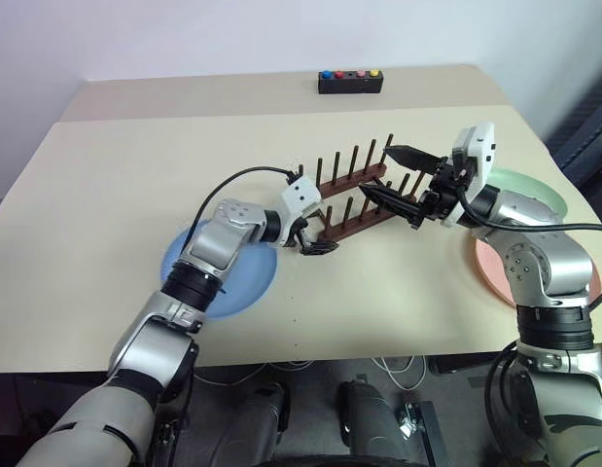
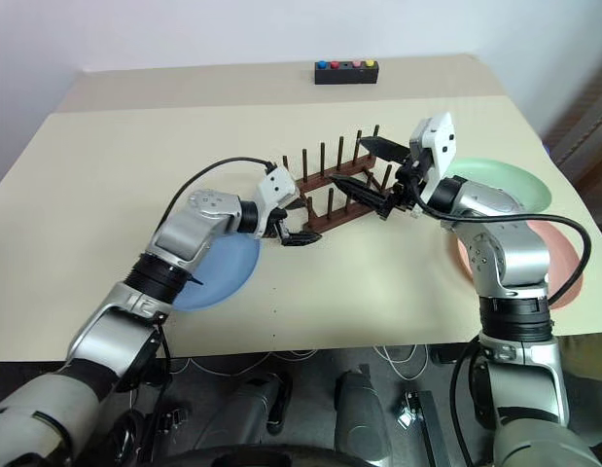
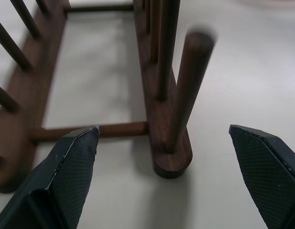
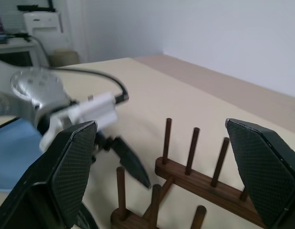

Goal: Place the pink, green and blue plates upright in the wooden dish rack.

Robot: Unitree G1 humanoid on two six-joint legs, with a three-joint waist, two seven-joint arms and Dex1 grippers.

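You are looking at the wooden dish rack sitting mid-table, with the button box lying behind it at the far edge. One plate is lying flat to the rack's left under the left arm. Two more plates are lying flat to its right, one behind the other.

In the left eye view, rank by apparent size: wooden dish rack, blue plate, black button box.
1. Wooden dish rack and blue plate: too close to rank; the left arm hides much of the plate.
2. Black button box: clearly smallest, though it sits farthest from the camera, which shrinks it.
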